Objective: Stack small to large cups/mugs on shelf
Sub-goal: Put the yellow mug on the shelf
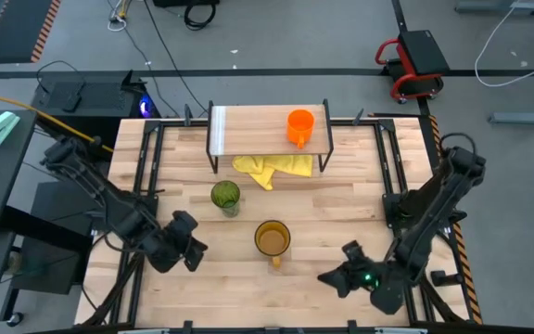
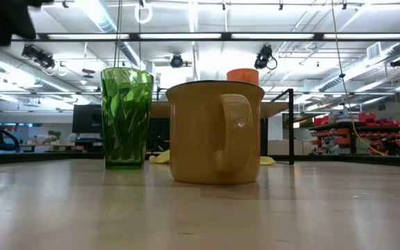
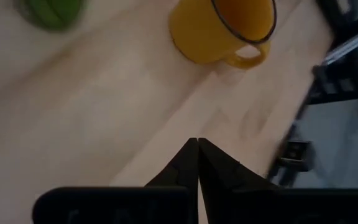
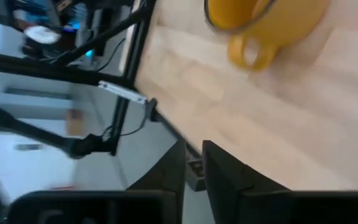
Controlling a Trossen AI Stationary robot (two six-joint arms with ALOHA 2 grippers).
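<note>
A small orange mug [image 1: 300,127] stands upright on the right part of the shelf's wooden board [image 1: 248,128] at the table's far side. Its top shows in the low view [image 2: 242,75]. A green tumbler [image 1: 226,196] stands upright on the table, in front of the shelf. An amber mug [image 1: 272,239] stands nearer the front edge, its handle [image 1: 276,264] pointing to the near edge. My left gripper [image 1: 193,249] is shut and empty, left of the amber mug [image 3: 222,28]. My right gripper [image 1: 336,276] is at the front right, empty, with a narrow gap between its fingers; the amber mug [image 4: 272,18] is ahead of it.
A crumpled yellow cloth [image 1: 272,167] lies under and in front of the shelf. Black metal frame rails [image 1: 146,167] run along the table's left and right sides. Bare tabletop [image 1: 341,204] lies between the mugs and the right rail.
</note>
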